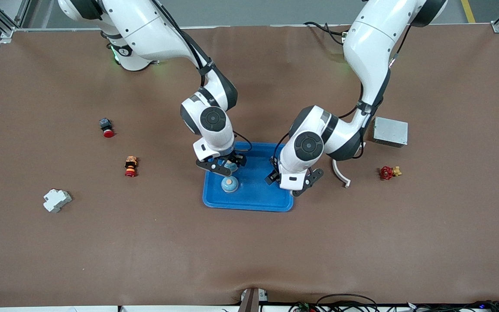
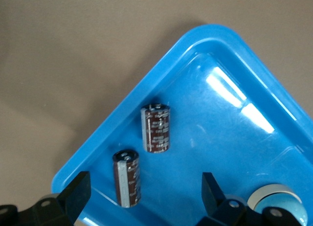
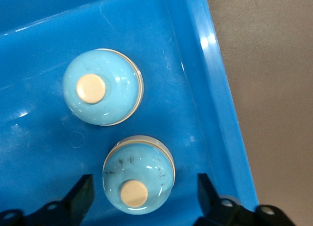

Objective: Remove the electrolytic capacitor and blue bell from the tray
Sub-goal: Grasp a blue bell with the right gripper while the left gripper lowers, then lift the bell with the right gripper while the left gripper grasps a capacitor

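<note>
Brown counter [image 1: 102, 242] filled the front frame. Blue tray [image 1: 258, 190] sat at frame centre. Left end effector [image 1: 293, 184] hovered over the tray's edge toward the left arm's end, fingers spread with nothing between them; left wrist view showed two dark capacitors [image 2: 156, 128] [image 2: 127, 178] lying side by side in the tray [image 2: 234, 55] near its rim. Right end effector [image 1: 222, 167] hung over the tray's other end, fingers spread around one bell [image 3: 139, 175], not pinching it; second bell [image 3: 103, 86] lay beside it, both light blue with cream buttons. Grey metal box [image 1: 390, 131] mid right of frame, white curved piece [image 1: 340, 172] and red valve [image 1: 388, 172] below it. White block [image 1: 57, 200] lower left, two red-capped buttons [image 1: 106, 127] [image 1: 131, 166] mid left
</note>
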`<control>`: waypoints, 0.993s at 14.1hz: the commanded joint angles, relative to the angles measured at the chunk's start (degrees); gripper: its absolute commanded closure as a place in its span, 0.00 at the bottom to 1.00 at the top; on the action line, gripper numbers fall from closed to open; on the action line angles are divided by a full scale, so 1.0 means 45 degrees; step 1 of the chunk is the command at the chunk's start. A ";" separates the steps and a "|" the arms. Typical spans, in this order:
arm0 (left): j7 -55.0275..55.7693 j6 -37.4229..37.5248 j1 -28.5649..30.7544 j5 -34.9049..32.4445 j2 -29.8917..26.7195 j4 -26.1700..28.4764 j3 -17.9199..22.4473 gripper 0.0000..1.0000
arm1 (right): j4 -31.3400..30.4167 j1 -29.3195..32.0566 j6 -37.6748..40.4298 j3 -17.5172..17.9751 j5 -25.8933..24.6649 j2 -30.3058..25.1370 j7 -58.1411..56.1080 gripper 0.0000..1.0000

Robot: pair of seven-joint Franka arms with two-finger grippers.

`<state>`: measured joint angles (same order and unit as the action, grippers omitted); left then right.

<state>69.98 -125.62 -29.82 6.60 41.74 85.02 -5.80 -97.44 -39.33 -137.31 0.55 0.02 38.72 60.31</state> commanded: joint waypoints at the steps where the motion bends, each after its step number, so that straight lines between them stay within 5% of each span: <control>1: 0.0348 -0.0287 -0.0190 0.0173 0.0274 -0.0300 0.0175 0.00 | 0.0579 -0.0186 0.0006 -0.0141 -0.0160 0.0418 0.0581 0.36; 3: 0.0387 -0.0307 -0.0190 0.0193 0.0255 -0.0300 0.0175 0.00 | 0.0639 -0.0225 0.0006 -0.0141 -0.0160 0.0497 0.0700 0.45; 6: 0.0582 -0.0365 -0.0190 0.0193 0.0371 -0.0320 0.0175 0.00 | 0.0697 -0.0225 -0.0072 -0.0122 -0.0063 0.0497 0.0720 0.95; 7: 0.0582 -0.0481 -0.0190 0.0193 0.0449 -0.0300 0.0175 0.00 | 0.0736 -0.0225 -0.0072 -0.0122 -0.0024 0.0497 0.0758 1.00; 14: 0.1049 -0.1107 -0.0190 0.0193 0.0840 -0.0320 0.0175 0.00 | 0.1711 0.0203 0.1350 -0.0082 0.0054 0.0107 0.0430 1.00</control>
<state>72.71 -130.34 -29.91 6.60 44.89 84.76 -5.76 -91.81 -39.41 -134.69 0.19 0.05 39.83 63.33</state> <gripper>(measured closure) 0.000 0.379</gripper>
